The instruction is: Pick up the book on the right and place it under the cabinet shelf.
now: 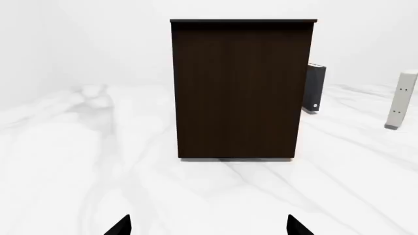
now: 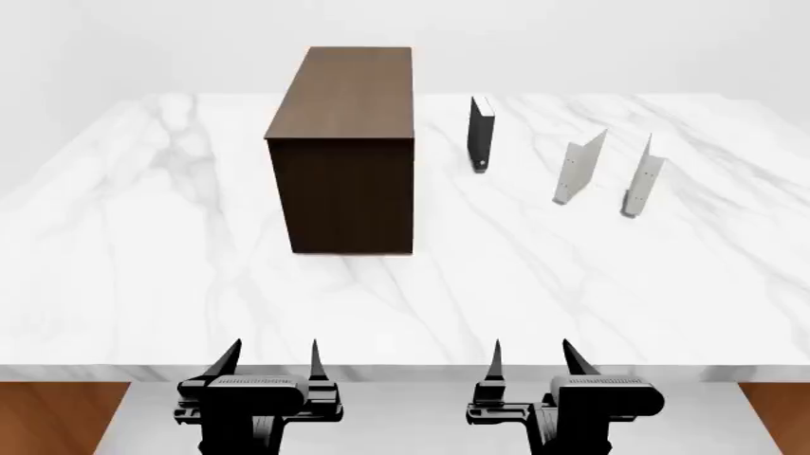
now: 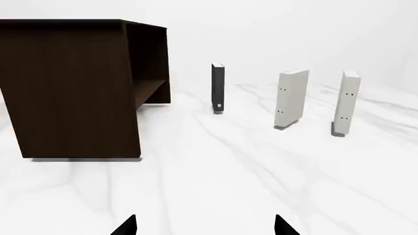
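Head view shows both grippers low at the near edge of the white marble worktop, each with its jaws apart and nothing between them. The left gripper (image 2: 272,365) sits toward the near left, the right gripper (image 2: 532,363) toward the near right; neither touches anything.

Beyond them stands the cabinet (image 2: 341,185), a tall dark brown box left of centre with its closed side facing the robot. The right wrist view shows its open side, with an inner shelf, turned toward the books. Just past it, toward the far edge, stands a black book (image 2: 480,133). Further right stand two pale books, upright and well apart from the grippers: the other pale book (image 2: 578,167), then the book (image 2: 643,176) to be picked up, nearest the right edge.

Risks, as a judgement: the two pale books look alike and stand near each other, so the right gripper could close on the wrong one or knock its neighbour over. Each is slim and upright, so a glancing touch may topple it. Carrying it to the cabinet's opening means passing the black book, which could be clipped.
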